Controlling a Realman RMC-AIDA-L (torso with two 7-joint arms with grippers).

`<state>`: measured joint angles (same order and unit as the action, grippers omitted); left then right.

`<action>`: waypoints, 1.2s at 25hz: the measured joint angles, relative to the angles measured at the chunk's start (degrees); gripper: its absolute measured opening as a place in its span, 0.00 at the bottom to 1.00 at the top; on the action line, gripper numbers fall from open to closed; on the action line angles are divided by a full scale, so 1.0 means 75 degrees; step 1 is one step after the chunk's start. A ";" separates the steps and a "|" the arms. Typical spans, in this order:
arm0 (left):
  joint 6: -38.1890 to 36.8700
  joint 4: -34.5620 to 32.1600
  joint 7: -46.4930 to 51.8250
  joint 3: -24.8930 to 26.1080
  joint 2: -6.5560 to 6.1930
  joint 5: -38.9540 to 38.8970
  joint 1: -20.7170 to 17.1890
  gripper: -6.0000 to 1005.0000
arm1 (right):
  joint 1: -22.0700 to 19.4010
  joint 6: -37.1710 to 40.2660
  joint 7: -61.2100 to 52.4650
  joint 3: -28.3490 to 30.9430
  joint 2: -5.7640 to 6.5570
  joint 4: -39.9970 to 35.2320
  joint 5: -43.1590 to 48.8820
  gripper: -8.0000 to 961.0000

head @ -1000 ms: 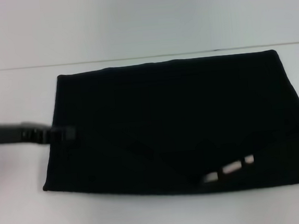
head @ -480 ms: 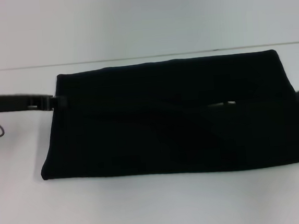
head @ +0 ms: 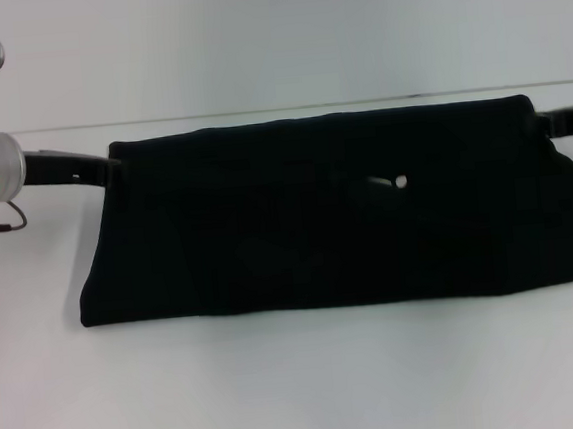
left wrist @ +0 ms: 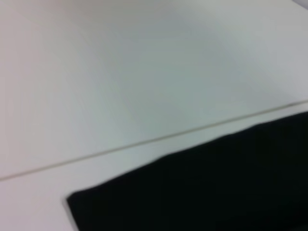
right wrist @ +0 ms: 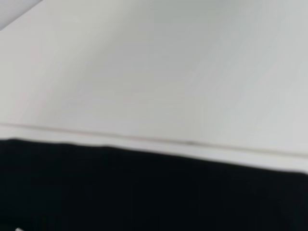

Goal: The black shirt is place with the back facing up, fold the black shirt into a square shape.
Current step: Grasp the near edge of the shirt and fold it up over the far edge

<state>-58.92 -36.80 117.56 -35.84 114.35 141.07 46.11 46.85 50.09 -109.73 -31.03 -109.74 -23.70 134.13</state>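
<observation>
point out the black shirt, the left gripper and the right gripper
black shirt (head: 307, 223), head view, middle of the folded cloth
left gripper (head: 110, 170), head view, tip at shirt's far left corner
right gripper (head: 545, 124), head view, tip at shirt's far right corner

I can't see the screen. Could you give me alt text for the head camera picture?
A large black shirt, folded into a wide band, lies flat on a white table. The left gripper reaches its far left corner and the right gripper its far right corner.
</observation>
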 joint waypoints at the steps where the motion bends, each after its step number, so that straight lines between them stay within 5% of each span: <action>1: 0.0111 0.0032 0.0004 -0.0006 0.0004 0.0000 0.0025 0.01 | 0.0098 -0.0218 -0.0016 -0.0014 -0.0021 0.0105 0.0001 0.01; 15: 0.1906 0.0383 -0.0046 -0.0331 0.0035 -0.0001 0.0352 0.01 | 0.0816 -0.1763 -0.0185 -0.0028 -0.0260 0.0426 -0.0008 0.02; 30: 0.2511 0.0383 -0.0084 -0.0383 -0.0001 -0.0010 0.0648 0.01 | 0.0960 -0.2097 -0.0286 -0.0076 -0.0177 0.0342 -0.0521 0.02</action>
<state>-40.09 -33.92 116.93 -38.72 114.34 140.99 50.98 54.04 34.37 -111.88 -31.60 -111.07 -21.13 130.22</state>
